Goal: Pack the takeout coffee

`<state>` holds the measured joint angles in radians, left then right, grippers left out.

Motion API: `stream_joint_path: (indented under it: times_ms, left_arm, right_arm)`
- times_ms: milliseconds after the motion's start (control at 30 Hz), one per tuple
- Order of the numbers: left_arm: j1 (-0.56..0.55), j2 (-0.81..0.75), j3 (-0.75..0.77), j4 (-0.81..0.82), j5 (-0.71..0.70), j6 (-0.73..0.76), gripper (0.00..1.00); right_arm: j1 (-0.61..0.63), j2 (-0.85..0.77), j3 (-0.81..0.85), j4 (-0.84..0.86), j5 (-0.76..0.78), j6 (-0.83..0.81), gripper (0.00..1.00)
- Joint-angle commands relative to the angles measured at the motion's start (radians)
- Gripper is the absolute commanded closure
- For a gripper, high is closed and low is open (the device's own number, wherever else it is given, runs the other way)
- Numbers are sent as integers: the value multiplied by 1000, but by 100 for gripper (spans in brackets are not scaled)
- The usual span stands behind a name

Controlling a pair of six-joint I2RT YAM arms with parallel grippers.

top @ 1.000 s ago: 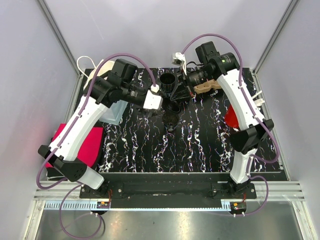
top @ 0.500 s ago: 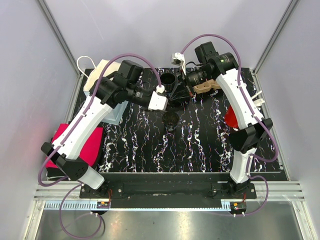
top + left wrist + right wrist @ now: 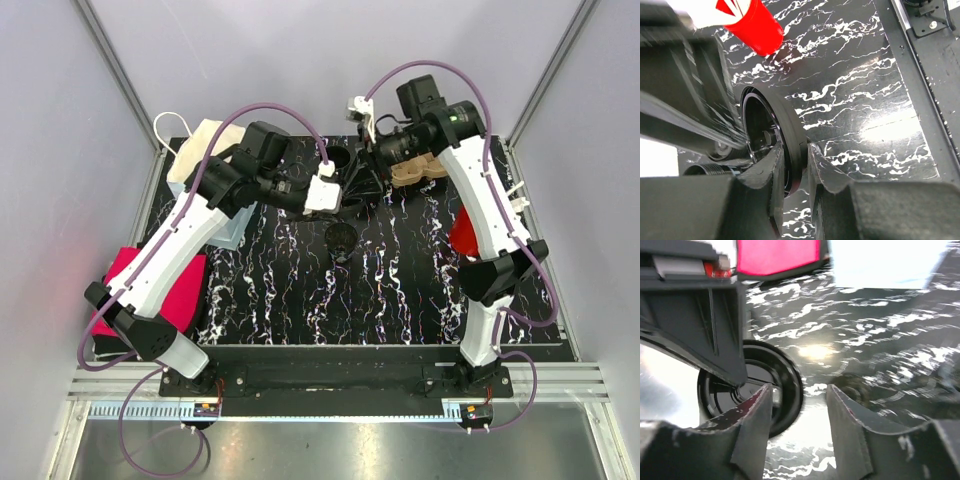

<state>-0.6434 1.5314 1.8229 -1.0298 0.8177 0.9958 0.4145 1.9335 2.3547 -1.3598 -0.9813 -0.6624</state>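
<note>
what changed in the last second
The left gripper swung right to the black lid and closed on its rim. The right gripper opened beside it; nothing sits between its fingers now. The cup at mid-table stayed put.

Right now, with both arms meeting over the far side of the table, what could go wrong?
1. The left gripper pinches the black lid only by its rim wall, while the right gripper stands open beside it. With such a thin hold, the lid may tilt or slip.
2. Both grippers crowd the same lid, so either one moving off could clip the other or knock the lid.
</note>
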Motion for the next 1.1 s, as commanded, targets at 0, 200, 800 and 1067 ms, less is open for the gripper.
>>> stream_joint_path:
  times_ms: [0, 200, 800, 1067]
  left_arm:
    - [-2, -42, -46, 106, -17, -150, 85]
    - [-1, -79, -117, 169, -61, -330, 89]
    - [215, 90, -135, 336, 264, -976, 94]
    - [284, 79, -492, 1400, 621, -1912, 92]
  right_arm:
    - [-87, -37, 89, -156, 92, 81, 45]
    - [-102, -215, -111, 61, 335, 73, 36]
    - [242, -571, -597, 224, 693, -304, 35]
    - [385, -538, -661, 300, 806, -348, 36]
